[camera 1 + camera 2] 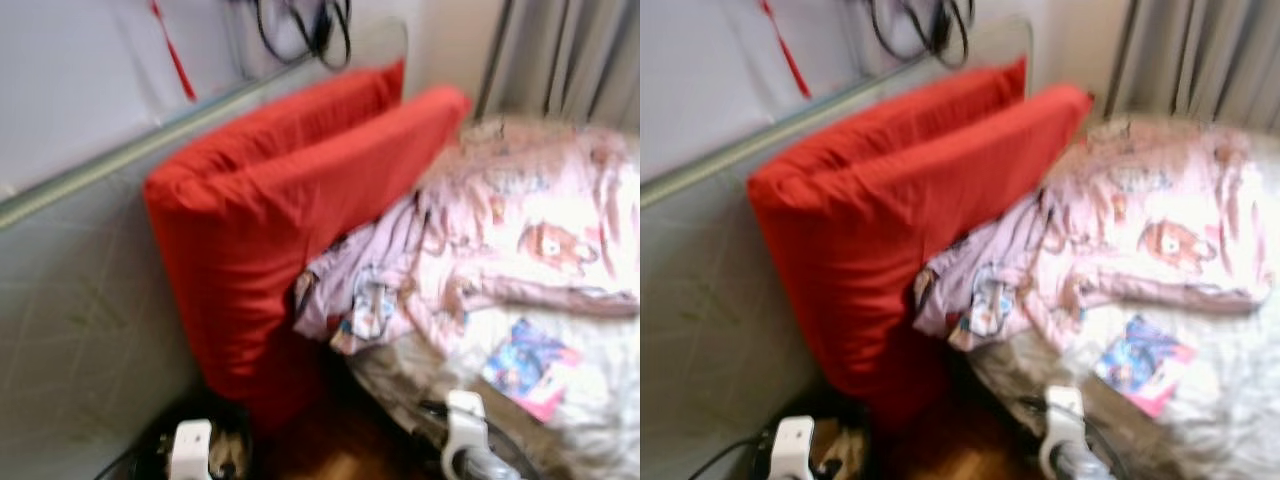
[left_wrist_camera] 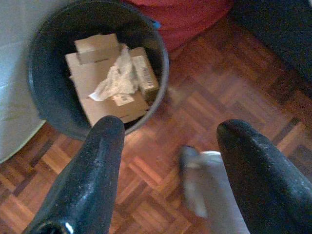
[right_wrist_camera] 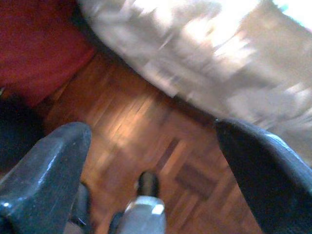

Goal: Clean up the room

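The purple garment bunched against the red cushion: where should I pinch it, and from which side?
Pinch the raised fold at the top of the purple garment, coming down from above and from the bed side. The red cushion blocks its left, and its lower edge hangs loose toward the floor. Both grippers look open.

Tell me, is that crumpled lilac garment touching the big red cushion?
Touching. In the left eye view the lilac garment lies bunched right against the front face of the red cushion, with no gap visible between them, though the picture is blurred.
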Controlling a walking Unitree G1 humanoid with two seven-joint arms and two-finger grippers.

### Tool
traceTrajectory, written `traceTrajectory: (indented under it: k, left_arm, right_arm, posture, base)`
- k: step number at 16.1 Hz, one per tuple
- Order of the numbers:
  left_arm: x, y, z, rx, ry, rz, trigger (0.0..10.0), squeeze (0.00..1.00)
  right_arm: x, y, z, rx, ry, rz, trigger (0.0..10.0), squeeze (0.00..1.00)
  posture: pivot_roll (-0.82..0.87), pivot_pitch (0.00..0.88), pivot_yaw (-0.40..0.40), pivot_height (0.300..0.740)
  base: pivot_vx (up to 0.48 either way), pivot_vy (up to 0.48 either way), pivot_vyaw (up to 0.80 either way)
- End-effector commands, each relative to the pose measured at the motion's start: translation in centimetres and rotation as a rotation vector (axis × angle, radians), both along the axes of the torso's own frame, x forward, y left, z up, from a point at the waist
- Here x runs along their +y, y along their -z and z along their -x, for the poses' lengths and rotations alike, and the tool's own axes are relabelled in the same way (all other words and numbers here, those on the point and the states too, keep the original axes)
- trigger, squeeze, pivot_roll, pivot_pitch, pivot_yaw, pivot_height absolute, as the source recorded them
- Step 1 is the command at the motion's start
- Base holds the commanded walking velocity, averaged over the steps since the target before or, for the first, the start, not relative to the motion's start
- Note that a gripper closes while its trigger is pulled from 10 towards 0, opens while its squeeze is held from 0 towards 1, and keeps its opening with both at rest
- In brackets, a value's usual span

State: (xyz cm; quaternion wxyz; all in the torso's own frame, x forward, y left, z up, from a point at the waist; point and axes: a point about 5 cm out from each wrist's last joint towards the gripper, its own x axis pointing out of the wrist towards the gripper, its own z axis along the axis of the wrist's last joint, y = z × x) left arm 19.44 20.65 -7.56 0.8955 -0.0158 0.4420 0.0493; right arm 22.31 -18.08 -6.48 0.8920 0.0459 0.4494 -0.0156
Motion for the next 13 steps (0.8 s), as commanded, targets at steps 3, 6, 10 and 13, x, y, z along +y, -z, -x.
traceTrajectory:
  k: [3,6,10,13]
  left_arm:
    - [0.47,0.13,0.38,0.014,-0.007,-0.013,10.0,0.0]
    - [0.21,0.17,0.37,0.012,-0.015,-0.004,10.0,0.0]
    - [0.04,0.2,0.39,0.008,-0.024,0.007,10.0,0.0]
    - [0.06,0.18,0.37,0.005,-0.029,0.008,10.0,0.0]
  right_arm:
    - [0.68,0.12,0.09,0.001,-0.012,-0.014,10.0,0.0]
    - [0.45,0.09,0.08,0.001,-0.021,-0.002,10.0,0.0]
    - [0.33,0.07,0.08,0.001,-0.04,0.008,10.0,0.0]
    - [0.32,0.04,0.02,0.003,-0.064,0.017,10.0,0.0]
  posture:
    - [-0.02,0.0,0.035,0.735]
    - [-0.03,0.0,0.015,0.735]
    - [-0.04,0.0,0.001,0.735]
    - [-0.04,0.0,-0.004,0.735]
  base:
    - [0.0,-0.27,0.0]
    - [0.0,-0.081,0.0]
    - [0.0,0.0,0.0]
    - [0.0,0.0,0.0]
